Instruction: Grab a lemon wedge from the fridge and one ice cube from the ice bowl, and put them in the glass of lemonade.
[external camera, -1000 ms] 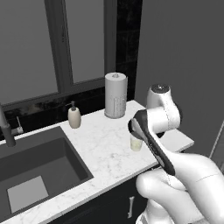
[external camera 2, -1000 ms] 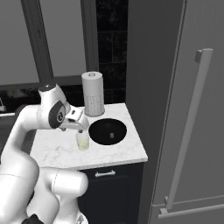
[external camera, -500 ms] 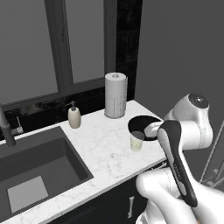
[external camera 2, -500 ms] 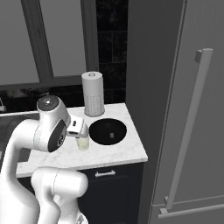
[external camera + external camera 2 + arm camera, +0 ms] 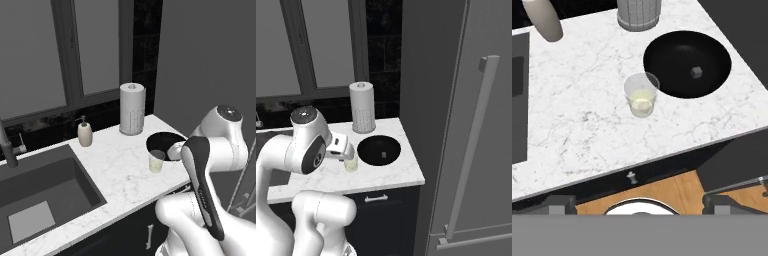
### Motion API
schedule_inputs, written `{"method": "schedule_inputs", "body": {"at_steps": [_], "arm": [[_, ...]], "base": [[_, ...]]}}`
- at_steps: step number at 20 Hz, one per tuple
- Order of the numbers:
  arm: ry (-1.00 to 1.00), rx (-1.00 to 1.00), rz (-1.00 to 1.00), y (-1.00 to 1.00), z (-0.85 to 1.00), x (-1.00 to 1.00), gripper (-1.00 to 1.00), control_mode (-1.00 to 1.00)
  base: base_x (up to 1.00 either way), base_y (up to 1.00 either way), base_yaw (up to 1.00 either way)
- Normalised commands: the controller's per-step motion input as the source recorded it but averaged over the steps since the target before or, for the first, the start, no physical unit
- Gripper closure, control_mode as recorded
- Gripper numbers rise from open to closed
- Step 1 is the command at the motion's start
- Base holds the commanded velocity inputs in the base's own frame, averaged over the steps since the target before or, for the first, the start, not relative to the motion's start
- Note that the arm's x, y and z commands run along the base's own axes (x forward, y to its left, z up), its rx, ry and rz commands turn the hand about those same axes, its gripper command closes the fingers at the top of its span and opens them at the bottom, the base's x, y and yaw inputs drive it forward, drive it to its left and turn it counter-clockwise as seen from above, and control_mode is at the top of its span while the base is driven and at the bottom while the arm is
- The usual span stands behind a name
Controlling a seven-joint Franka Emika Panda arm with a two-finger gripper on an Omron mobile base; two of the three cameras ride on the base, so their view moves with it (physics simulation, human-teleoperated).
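Pulled back above the glass of lemonade (image 5: pixel 641 95), gripper (image 5: pixel 640 204) spread wide and empty, ice bowl (image 5: pixel 662 45) beside, nothing fetched yet.

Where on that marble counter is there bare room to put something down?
Mostly the stretch between the sink and the glass of lemonade, down to the front edge. It is crowded by the ice bowl and paper-towel roll.

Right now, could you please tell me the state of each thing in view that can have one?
fridge: door shut.
glass of lemonade: upright, partly filled with pale yellow liquid.
ice bowl: upright, one ice cube inside.
paper-towel roll: standing upright.
soap dispenser: upright.
claw: open, holding nothing.
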Motion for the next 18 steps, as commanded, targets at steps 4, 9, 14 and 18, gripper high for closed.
{"method": "schedule_inputs", "body": {"at_steps": [4, 9, 14, 18], "arm": [[0.01, 0.00, 0.00, 0.00, -0.04, -0.13, -1.00, 1.00], [0.00, 0.00, 0.00, 0.00, 0.00, 0.00, -1.00, 1.00], [0.00, 0.00, 0.00, 0.00, 0.00, 0.00, -1.00, 1.00], [0.00, 0.00, 0.00, 0.00, 0.00, 0.00, -1.00, 1.00]], "base": [[-0.55, -0.02, 0.00], [-0.81, -0.45, 0.00], [-0.46, -0.85, 0.04], [-0.27, -0.95, 0.09]]}}
